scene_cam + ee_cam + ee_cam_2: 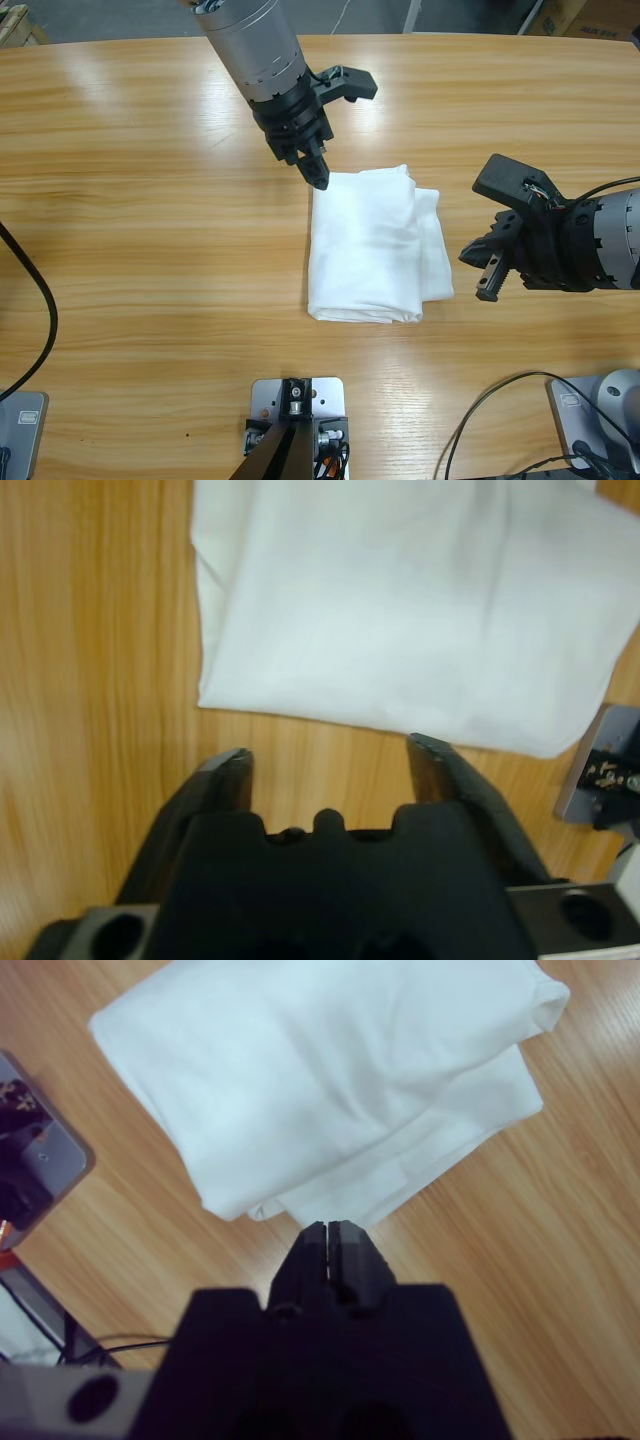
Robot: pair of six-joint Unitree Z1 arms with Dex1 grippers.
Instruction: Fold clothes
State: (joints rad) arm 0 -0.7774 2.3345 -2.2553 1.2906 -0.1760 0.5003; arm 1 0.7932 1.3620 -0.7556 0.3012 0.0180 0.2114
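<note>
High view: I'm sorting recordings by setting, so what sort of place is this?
Probably a robotics lab: one silver arm and a second arm reach over a wooden table holding a folded white T-shirt, with a black cable trailing nearby.

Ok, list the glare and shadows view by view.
High view: pale glare bands on the table, upper left. Left wrist view: T-shirt bright, its folds faint; left gripper a dark shape. Right wrist view: right gripper equally dark.

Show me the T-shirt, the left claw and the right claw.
T-shirt (365,250): high view, middle of top layer.
left claw (330,750): left wrist view, midway between open tips.
right claw (327,1227): right wrist view, shut tips.
</note>
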